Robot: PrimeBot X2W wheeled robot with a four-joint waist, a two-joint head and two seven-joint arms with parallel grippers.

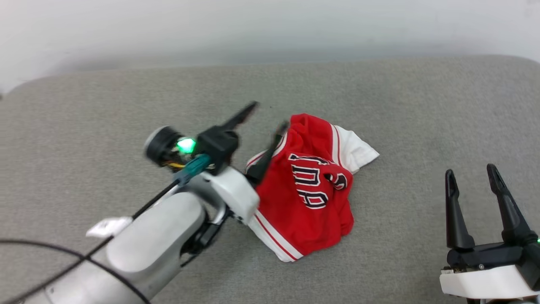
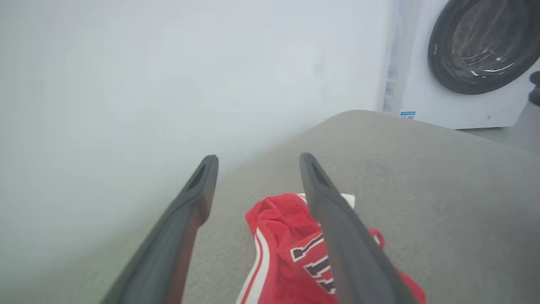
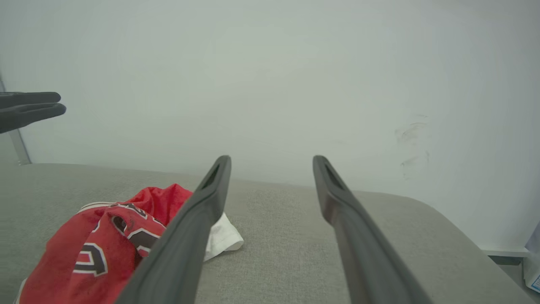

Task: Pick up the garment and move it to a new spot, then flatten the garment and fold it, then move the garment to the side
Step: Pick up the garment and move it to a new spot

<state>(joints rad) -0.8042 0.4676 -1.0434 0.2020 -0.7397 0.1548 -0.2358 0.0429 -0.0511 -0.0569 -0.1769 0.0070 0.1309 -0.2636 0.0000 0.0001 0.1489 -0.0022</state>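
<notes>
The garment lies crumpled in the middle of the grey padded surface. It is red with black white-outlined letters facing up, and a white sleeve sticks out on its right. My left gripper hovers over the garment's left edge, open, with nothing between its fingers. Looking along the left wrist, the garment sits below and between the spread fingers of that gripper. My right gripper stands open at the lower right, apart from the cloth. Past its left finger, the garment shows at the lower left.
A pale wall runs behind the surface's far edge. A white washing machine with a dark round door stands beyond one corner. The left arm's dark fingers show at the left edge of the right wrist view.
</notes>
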